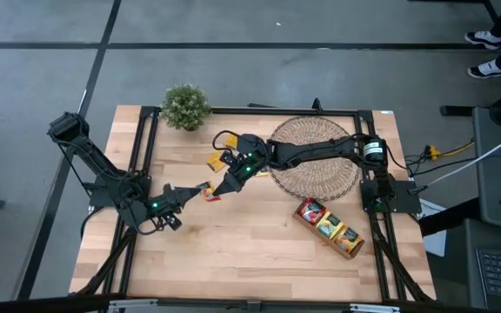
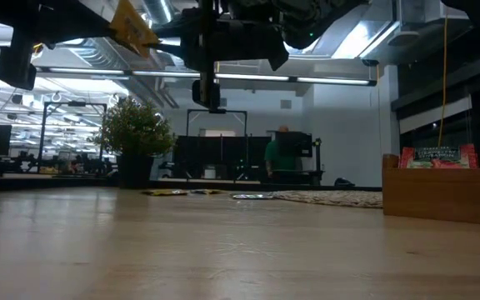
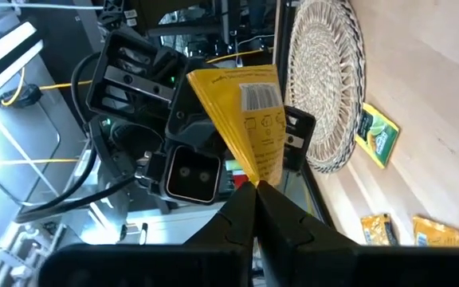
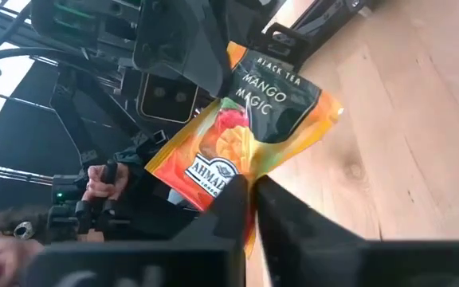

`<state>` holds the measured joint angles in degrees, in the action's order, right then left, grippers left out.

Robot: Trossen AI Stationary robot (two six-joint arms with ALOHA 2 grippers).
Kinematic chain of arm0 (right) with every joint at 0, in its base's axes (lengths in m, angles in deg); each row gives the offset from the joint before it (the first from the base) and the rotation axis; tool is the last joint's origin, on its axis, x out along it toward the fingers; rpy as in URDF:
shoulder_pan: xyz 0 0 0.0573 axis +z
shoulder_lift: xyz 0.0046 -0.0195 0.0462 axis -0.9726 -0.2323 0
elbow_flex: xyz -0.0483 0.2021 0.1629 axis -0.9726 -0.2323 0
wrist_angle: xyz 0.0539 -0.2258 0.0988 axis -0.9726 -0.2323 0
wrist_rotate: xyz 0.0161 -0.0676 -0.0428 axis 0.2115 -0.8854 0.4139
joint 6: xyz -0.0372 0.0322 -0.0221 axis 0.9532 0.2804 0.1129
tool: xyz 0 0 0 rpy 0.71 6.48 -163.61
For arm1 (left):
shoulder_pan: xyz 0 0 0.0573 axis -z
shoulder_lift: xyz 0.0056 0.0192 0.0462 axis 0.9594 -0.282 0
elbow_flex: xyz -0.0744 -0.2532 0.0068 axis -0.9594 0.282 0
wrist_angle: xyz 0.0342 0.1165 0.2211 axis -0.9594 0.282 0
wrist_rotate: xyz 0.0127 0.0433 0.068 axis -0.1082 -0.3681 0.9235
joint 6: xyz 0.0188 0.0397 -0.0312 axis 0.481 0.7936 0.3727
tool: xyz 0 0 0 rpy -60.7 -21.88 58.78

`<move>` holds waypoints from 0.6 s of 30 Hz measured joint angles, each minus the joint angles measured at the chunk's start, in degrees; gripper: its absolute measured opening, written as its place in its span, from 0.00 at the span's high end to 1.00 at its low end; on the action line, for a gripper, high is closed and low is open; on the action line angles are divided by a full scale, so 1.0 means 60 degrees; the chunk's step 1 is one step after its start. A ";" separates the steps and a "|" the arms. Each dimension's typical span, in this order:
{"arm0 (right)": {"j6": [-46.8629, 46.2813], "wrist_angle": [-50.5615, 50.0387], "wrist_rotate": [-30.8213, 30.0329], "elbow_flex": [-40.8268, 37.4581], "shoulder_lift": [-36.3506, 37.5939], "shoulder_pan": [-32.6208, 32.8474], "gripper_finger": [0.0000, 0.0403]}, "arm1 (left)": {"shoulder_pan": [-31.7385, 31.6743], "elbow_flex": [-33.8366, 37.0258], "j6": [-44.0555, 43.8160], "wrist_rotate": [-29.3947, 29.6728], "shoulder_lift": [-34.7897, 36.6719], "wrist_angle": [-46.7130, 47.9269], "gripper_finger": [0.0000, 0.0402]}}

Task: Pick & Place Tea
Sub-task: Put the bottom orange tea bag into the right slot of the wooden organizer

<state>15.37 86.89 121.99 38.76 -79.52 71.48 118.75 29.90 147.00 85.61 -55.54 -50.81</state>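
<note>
1. Wood tabletop [image 1: 233,252], high view, read left to right: left arm comes in from the left edge, its left gripper [image 1: 200,190] raised near table centre. Potted plant [image 1: 185,106] at the far edge.
2. Left gripper fingers are closed together on the lower edge of a yellow sachet [image 3: 249,127], seen back side out with a barcode. In the low view this sachet [image 2: 133,25] hangs well above the table.
3. Right gripper [image 1: 224,184] sits just beside the left one, its arm reaching across the round woven mat [image 1: 316,156]. Fingers are pinched on one corner of an orange-and-black "Mango Magic" sachet [image 4: 241,135]. From the wrist views both grippers appear to hold the same sachet by opposite edges; I cannot confirm it outright.
4. Loose sachets lie on the table near the mat's left rim: a green sachet [image 3: 375,135] and two more yellow ones [image 3: 433,231].
5. Wooden compartment tray [image 1: 329,228] stands at right, in front of the mat, with red and yellow packets upright inside.
6. Step, judged: mid-air handover of one tea bag, left to right.
7. Next, judged: left fingers should part only while the right grip is firm; right arm then carries the sachet to a tray compartment. Risk: corner grip lets the sachet swing or slip.
</note>
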 joint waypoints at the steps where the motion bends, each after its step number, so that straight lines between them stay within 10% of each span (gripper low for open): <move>1: 0.0019 0.0000 -0.0003 0.0000 0.0000 -0.0003 0.95 | 0.0000 0.0000 -0.0121 0.0000 0.0000 0.0002 0.99; 18: 0.0786 -0.0468 0.0100 0.0000 0.0000 0.0015 0.99 | 0.0179 0.0000 -0.4174 0.0040 0.0003 -0.0007 0.71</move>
<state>20.09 84.08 122.59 38.76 -79.52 71.57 119.82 29.90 121.96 85.85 -55.52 -50.86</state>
